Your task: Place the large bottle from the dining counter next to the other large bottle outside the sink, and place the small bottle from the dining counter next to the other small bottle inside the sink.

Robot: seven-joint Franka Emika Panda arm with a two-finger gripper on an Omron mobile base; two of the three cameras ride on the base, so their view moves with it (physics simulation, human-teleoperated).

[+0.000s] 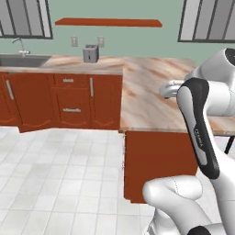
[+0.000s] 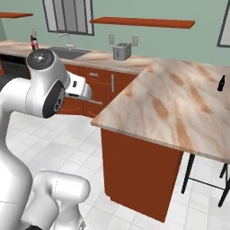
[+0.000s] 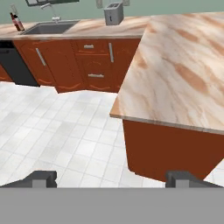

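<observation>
Gripper [image 3: 111,178] fingers spread, empty, facing dining counter [image 2: 179,103]. Small black bottle [image 2: 221,83] at far edge, probably first target: reach across, descend over neck.

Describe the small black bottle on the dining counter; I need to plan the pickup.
The small black bottle is short, all dark and glossy like glass, with a narrow neck above a wider body. It stands upright on the marbled dining counter, near its far right side, alone, touching nothing but the slab. Finer detail is too small to tell.
</observation>
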